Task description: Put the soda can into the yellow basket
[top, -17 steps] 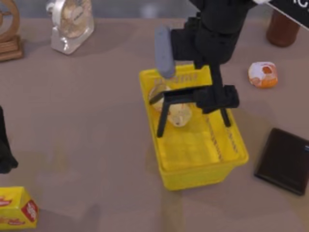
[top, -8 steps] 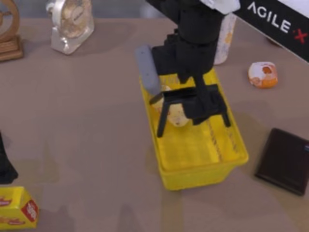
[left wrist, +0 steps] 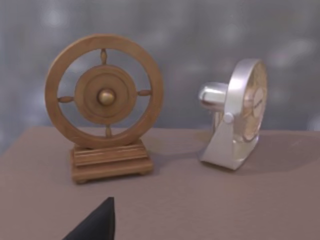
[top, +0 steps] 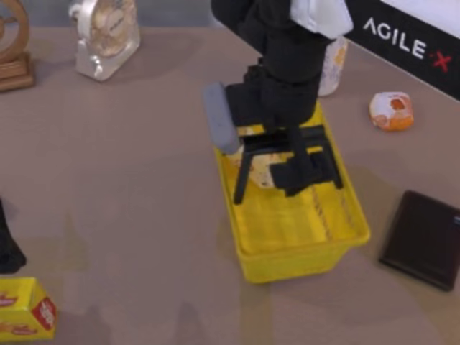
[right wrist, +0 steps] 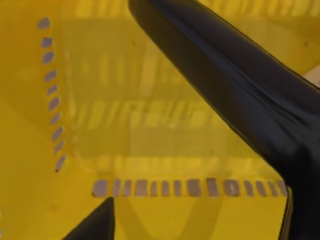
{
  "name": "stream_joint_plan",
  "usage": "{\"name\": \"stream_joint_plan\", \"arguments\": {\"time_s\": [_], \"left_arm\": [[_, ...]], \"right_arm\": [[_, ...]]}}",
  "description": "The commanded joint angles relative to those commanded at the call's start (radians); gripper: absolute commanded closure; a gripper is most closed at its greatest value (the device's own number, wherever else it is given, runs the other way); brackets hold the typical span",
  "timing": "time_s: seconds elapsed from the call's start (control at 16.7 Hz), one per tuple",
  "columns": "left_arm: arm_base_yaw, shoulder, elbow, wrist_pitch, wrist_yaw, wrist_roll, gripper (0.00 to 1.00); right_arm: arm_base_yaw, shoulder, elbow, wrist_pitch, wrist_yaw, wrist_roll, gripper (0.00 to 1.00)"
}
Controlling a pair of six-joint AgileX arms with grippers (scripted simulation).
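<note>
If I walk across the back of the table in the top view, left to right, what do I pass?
Wooden wheel → silver fan → right arm → white bottle → orange-and-white packet.

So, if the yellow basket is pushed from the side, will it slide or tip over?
Probably slide: the yellow basket is low and wide, flat on the table. Its slotted plastic walls suggest it is light, and the small soda can inside adds little. The raised black handle may swing if the right gripper, working inside, bumps it.
</note>
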Motion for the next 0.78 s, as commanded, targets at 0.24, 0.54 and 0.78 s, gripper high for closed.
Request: {"name": "stream_joint_plan", "arguments": {"time_s": [0.24, 0.54, 0.78], "left_arm": [[0.0, 0.0, 0.0, 0.0, 0.0, 0.0, 0.0], [0.0, 0.0, 0.0, 0.0, 0.0, 0.0, 0.0], [0.0, 0.0, 0.0, 0.0, 0.0, 0.0, 0.0]], "right_arm": [[0.0, 0.0, 0.0, 0.0, 0.0, 0.0, 0.08], [0.0, 0.0, 0.0, 0.0, 0.0, 0.0, 0.45], [0.0, 0.0, 0.0, 0.0, 0.0, 0.0, 0.75]]}}
